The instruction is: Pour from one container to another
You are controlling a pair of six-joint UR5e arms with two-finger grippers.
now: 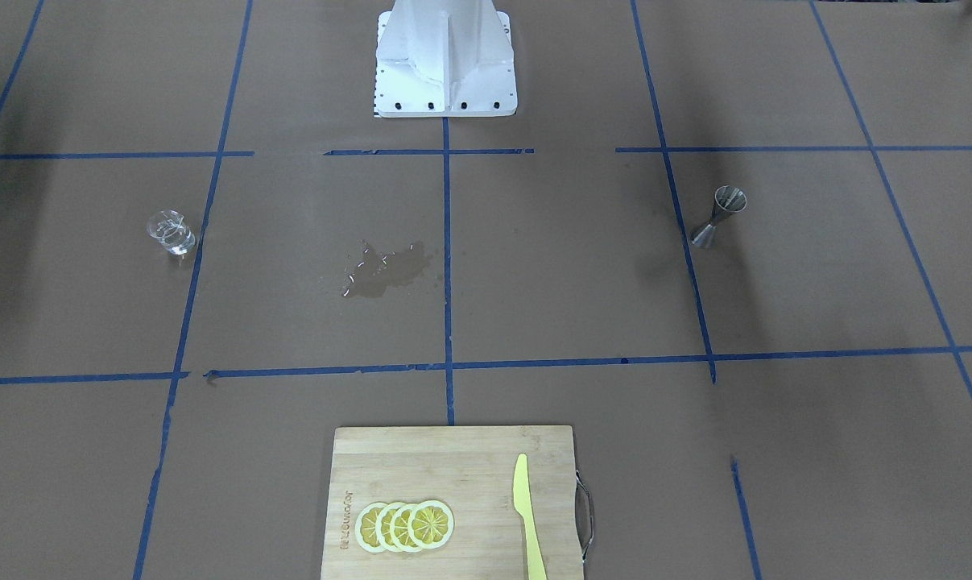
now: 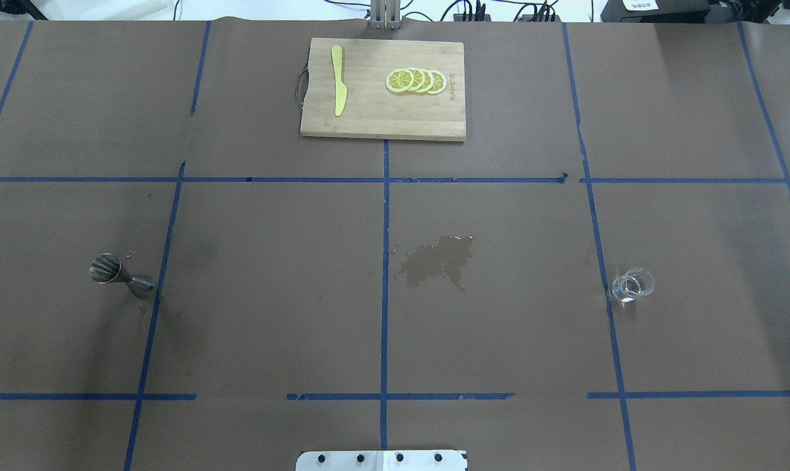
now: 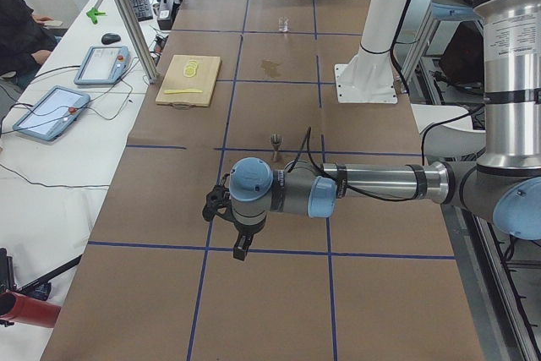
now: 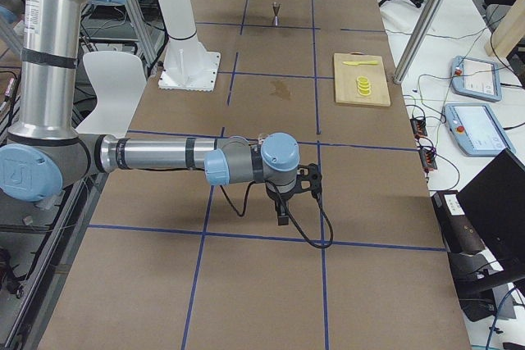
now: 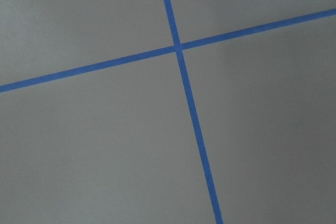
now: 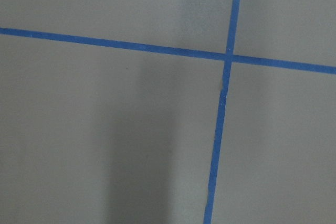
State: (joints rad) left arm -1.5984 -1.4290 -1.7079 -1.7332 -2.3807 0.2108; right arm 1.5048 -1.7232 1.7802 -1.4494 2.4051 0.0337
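Brown paper marked off with blue tape covers the table (image 2: 270, 314), and the two task vessels stand well apart on it, one at each side. The glass beaker (image 2: 632, 284) stands upright on the robot's right. The steel jigger (image 2: 121, 277) stands upright on the robot's left, its long axis vertical and one cone mouth facing up.

Neither arm reaches the overhead view. In the left side view the left gripper (image 3: 239, 251) hangs over bare paper near the table's end, with the jigger beyond it toward the middle. The right side view shows the right gripper (image 4: 281, 217) the same way at the opposite end. The right arm is therefore the nearer one to the beaker, and each vessel lies inward from its gripper. From these side views I cannot tell whether either claw is apart or together. Both wrist cameras show only paper and tape.

Whether the beaker holds liquid is unclear, and so is the jigger's cup. A wet patch (image 2: 437, 260) darkens the paper between them. A cutting board (image 2: 381, 121) with lemon slices (image 2: 415, 80) and a yellow knife (image 2: 338, 88) lies at the far edge.
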